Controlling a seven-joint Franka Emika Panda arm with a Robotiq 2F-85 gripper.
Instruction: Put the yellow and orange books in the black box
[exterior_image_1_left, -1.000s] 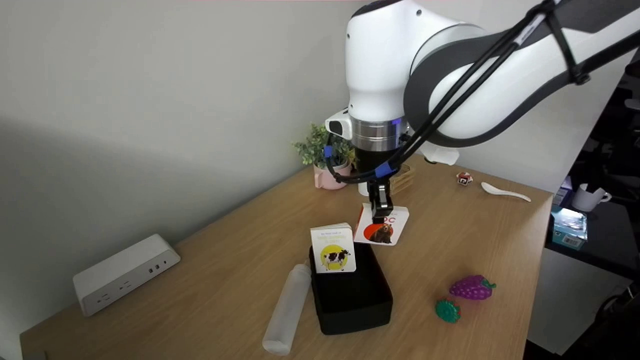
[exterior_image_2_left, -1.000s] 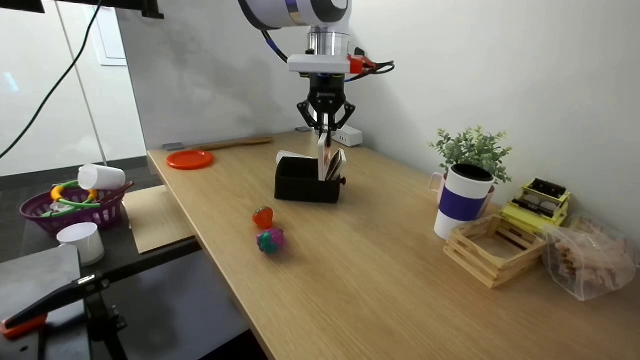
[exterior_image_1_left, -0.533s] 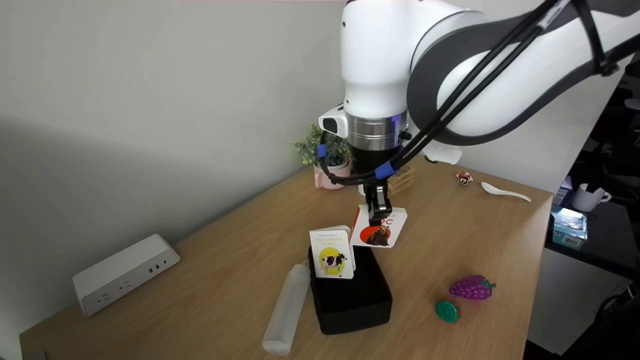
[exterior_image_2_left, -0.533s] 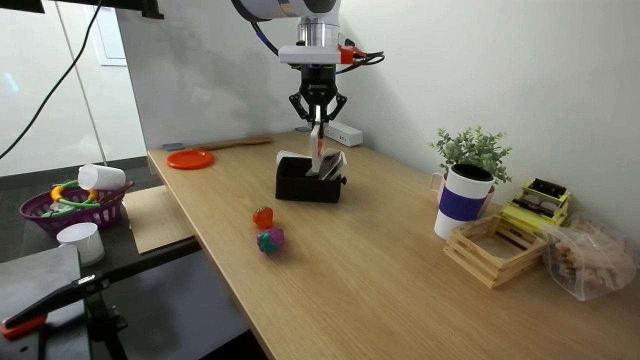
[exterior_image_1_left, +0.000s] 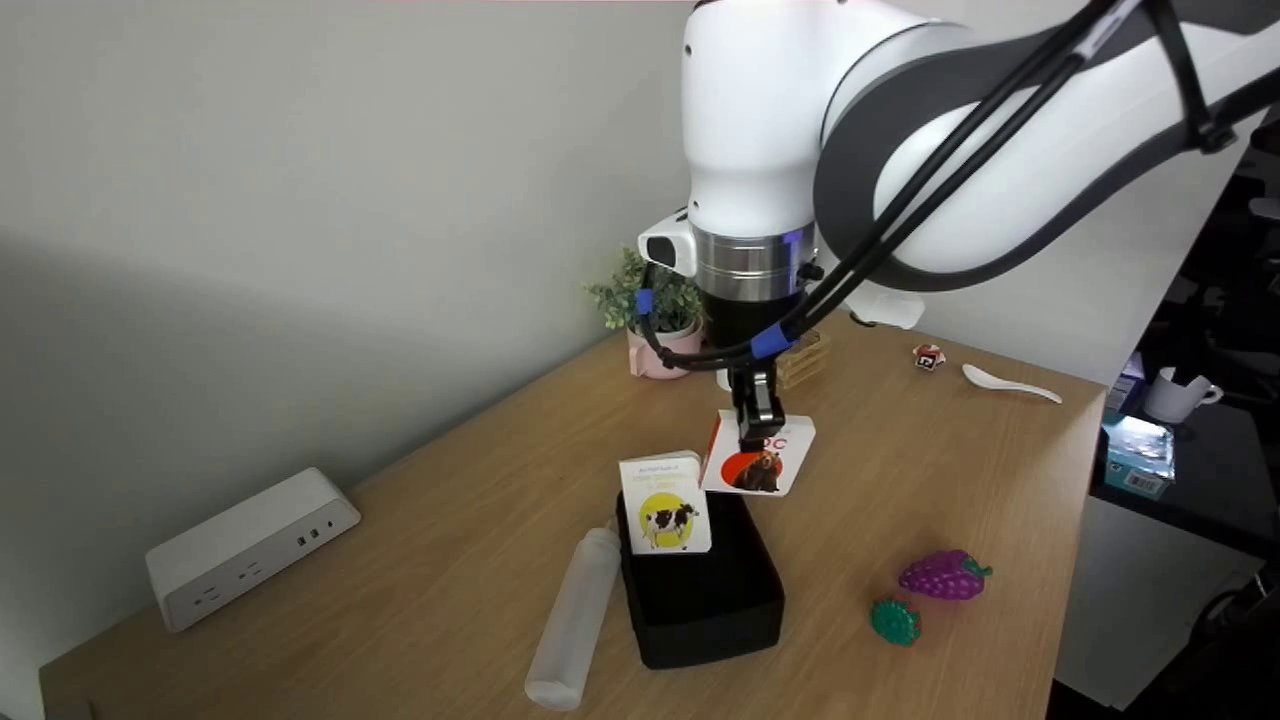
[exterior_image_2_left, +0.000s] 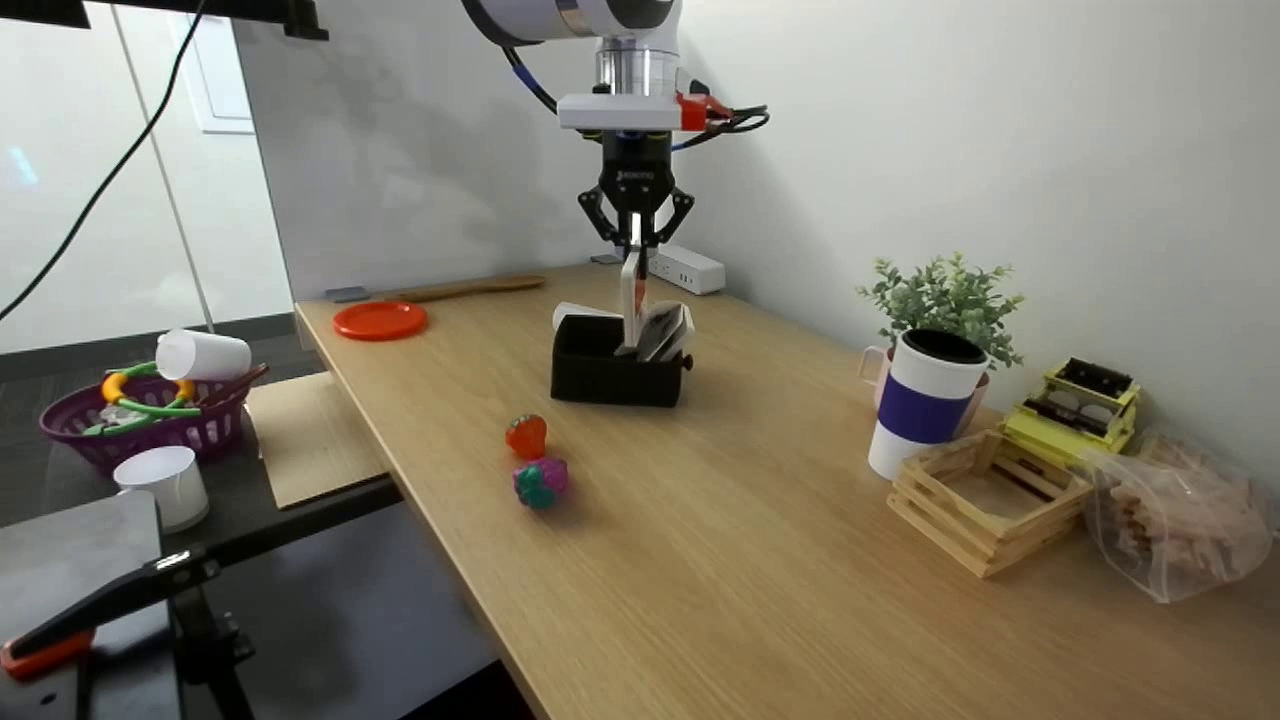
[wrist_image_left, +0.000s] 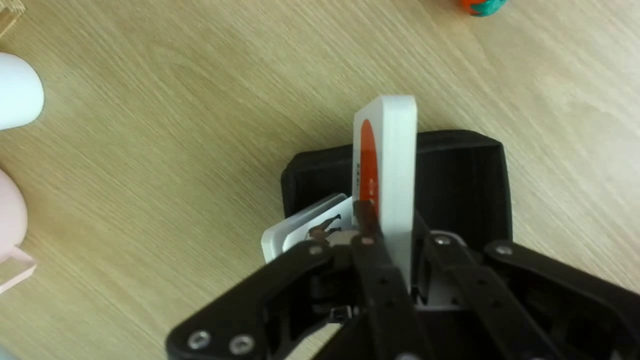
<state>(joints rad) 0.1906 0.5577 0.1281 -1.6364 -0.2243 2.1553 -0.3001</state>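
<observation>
I am holding the orange book in my gripper, jaws parted only by its thickness, in an exterior view it is hanging at one o'clock of the box, the yellow book leaning inside at eleven.

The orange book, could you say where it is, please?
In an exterior view, the orange book is held by the fingers, right of the yellow book, with the black box below.

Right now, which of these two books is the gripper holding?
The orange bear book, clamped in the gripper; the yellow cow book tilts, ungripped, partly inside the black box.
</observation>
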